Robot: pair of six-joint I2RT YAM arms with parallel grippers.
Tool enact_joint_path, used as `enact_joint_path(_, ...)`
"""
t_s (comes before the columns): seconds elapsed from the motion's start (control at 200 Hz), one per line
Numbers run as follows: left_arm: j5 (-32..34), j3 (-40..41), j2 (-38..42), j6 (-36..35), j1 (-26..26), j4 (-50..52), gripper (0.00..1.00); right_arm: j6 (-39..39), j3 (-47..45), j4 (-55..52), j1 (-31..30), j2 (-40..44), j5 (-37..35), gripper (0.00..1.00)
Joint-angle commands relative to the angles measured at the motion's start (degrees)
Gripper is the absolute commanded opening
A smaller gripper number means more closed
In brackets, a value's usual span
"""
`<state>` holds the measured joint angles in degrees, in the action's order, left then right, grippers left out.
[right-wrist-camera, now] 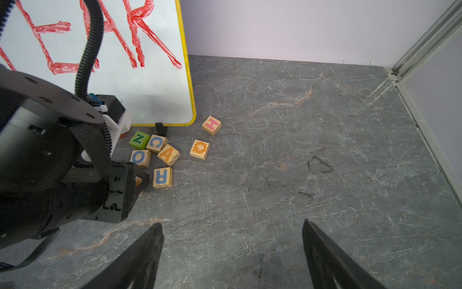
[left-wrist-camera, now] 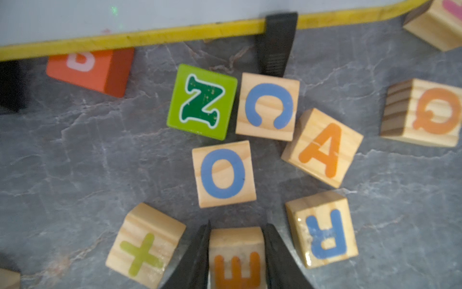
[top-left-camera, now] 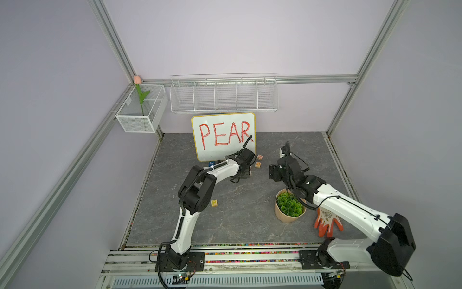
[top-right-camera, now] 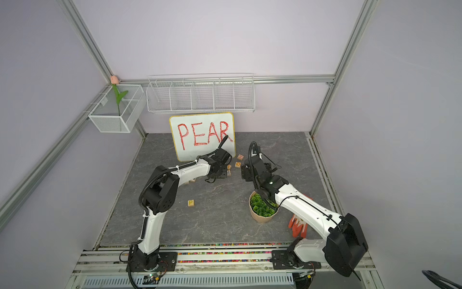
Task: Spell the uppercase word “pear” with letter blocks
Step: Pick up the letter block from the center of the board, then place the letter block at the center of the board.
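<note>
**Left gripper (left-wrist-camera: 237, 229) pinches the E block (left-wrist-camera: 236, 265) in the crowded heap below the white board (top-left-camera: 222, 136).**

Its fingers (left-wrist-camera: 195, 257) press both sides, but the R block (left-wrist-camera: 325, 232) and a plus-sign block (left-wrist-camera: 145, 246) sit just beside. A lift may drag them, or the E may twist free. The A block (left-wrist-camera: 322, 147) lies close; the P block (top-left-camera: 214, 203) stands alone, nearer and leftward. The left arm (top-left-camera: 220, 172) reaches far, wrist bent down; the right gripper (right-wrist-camera: 232, 222) hovers spread, empty.

"PEAR" on board (top-left-camera: 220, 153); "E" on blk (left-wrist-camera: 236, 246)
</note>
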<state>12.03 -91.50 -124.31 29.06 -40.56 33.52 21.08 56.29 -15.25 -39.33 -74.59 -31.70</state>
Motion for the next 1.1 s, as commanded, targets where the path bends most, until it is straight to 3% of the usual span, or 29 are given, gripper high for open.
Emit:
enact_joint_path(0.0,-2.7,1.8,1.4,-5.7,-0.6,1.1,0.32,1.2,-1.1,0.0,0.5,0.9,-0.5,0.89)
enact_joint_path(0.21,-4.5,11.4,9.9,-13.5,-0.7,1.0,0.27,1.6,-1.0,0.3,0.4,0.2,0.2,0.89)
enact_joint_path(0.44,-15.7,22.9,19.7,-22.2,-0.7,-0.2,0.28,1.9,-0.5,1.1,0.3,-0.9,1.7,0.89)
enact_joint_path(0.53,-17.0,26.2,22.3,-23.5,-0.7,-0.7,0.29,1.9,-0.1,1.3,0.0,-1.3,2.1,0.89)
enact_joint_path(0.95,-13.4,27.9,22.1,-25.4,-0.7,0.8,0.33,2.2,-0.6,0.5,-1.8,-0.5,0.1,0.89)
enact_joint_path(1.095,-13.0,27.7,21.4,-24.1,-0.8,1.0,0.45,2.2,-0.9,0.4,-1.9,-0.1,-0.5,0.89)
